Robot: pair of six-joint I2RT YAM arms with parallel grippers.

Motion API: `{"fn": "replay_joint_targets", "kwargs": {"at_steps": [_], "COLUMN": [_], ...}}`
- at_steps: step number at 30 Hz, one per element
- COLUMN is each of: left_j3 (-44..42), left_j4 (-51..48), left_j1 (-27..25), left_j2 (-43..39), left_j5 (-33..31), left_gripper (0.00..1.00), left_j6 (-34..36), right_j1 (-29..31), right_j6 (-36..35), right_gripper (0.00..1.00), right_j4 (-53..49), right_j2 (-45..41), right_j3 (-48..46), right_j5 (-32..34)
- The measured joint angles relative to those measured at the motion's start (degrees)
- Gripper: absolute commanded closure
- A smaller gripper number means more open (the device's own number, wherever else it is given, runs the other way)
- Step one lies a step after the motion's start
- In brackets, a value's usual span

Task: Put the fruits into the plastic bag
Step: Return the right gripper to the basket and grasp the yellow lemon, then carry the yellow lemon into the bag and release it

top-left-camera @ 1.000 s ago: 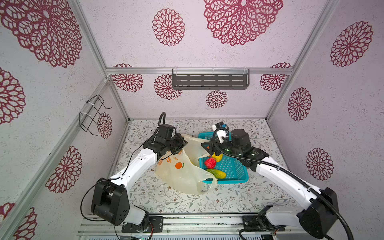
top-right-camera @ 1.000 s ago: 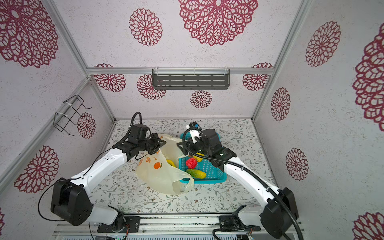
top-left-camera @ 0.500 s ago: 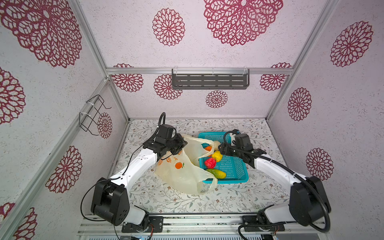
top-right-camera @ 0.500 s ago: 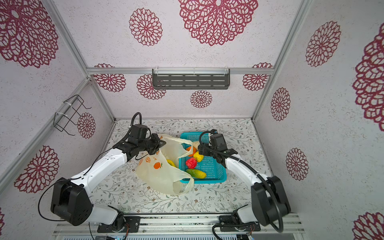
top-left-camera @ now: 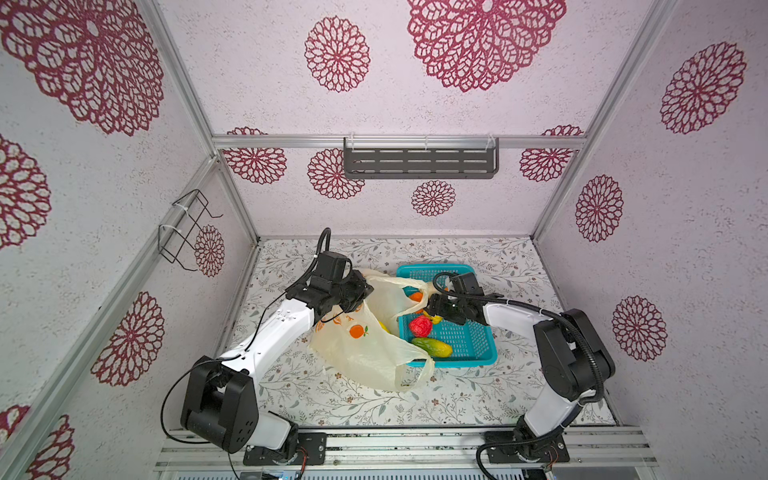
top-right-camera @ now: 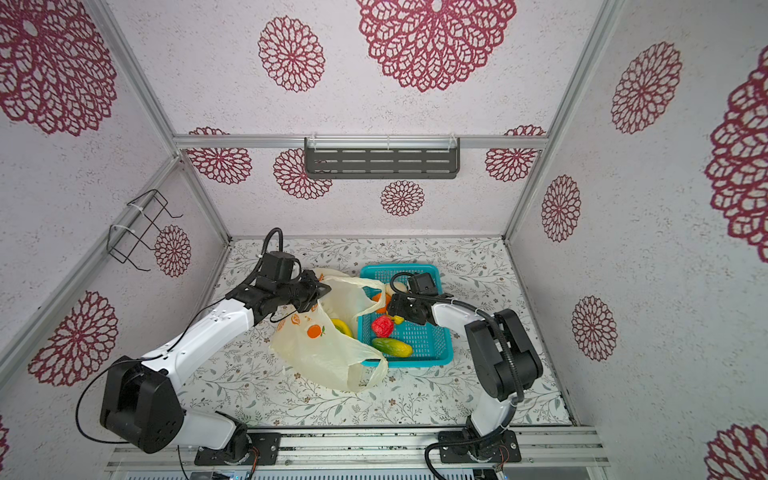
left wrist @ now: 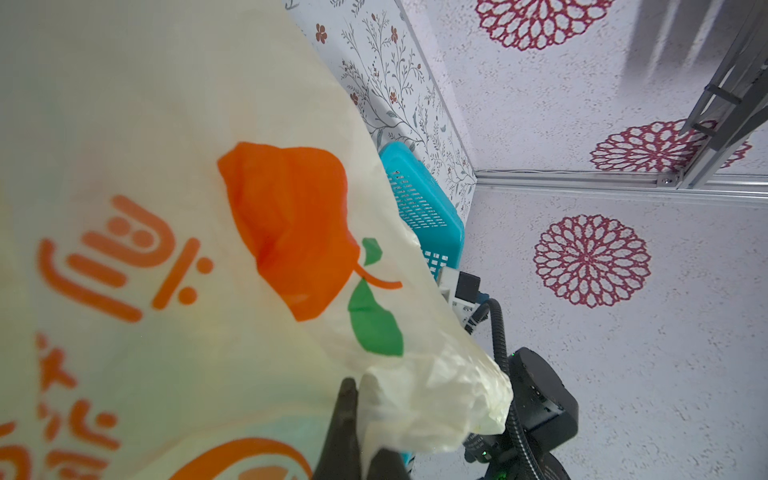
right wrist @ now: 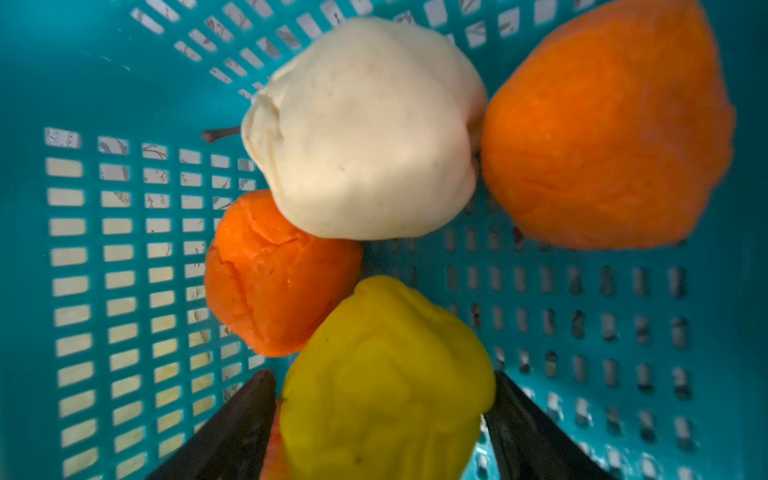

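The left gripper (top-left-camera: 360, 291) is pinched shut on the plastic bag (top-left-camera: 365, 349) near its rim, holding the mouth up beside the basket (top-left-camera: 469, 345). The right gripper (right wrist: 380, 386) stands spread around the lumpy yellow fruit (right wrist: 386, 332) on the basket floor (oranges (right wrist: 282, 274) and a pale fruit (right wrist: 365, 129) lie just beyond). Whether its pads touch the fruit is unclear. The fruit looks light and squashy, so a gentle hold across its widest middle should suit.
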Motion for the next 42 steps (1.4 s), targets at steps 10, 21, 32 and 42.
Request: {"fn": "replay_joint_targets", "kwargs": {"at_steps": [10,21,32,42], "left_j3": [0.0,0.0,0.0,0.0], "left_j4": [0.0,0.0,-0.3,-1.4], "left_j1": [0.0,0.0,0.0,0.0], "left_j2": [0.0,0.0,0.0,-0.7], "left_j5": [-0.4,-0.4,-0.6,-0.8], "left_gripper": [1.00,1.00,1.00,1.00], "left_j6": [0.0,0.2,0.4,1.6], "right_j1": [0.0,1.3,14.6,16.2], "right_j6": [2.1,-7.3,-20.2,-21.5], "right_gripper": [0.52,0.52,0.52,0.52], "right_j4": [1.6,3.0,1.8,-5.6], "right_j2": [-1.4,-23.9,-22.0,-2.9], "right_j3": [-1.5,-0.4,8.2,16.0], "right_j5": [0.9,1.9,-13.1,-13.6]}}
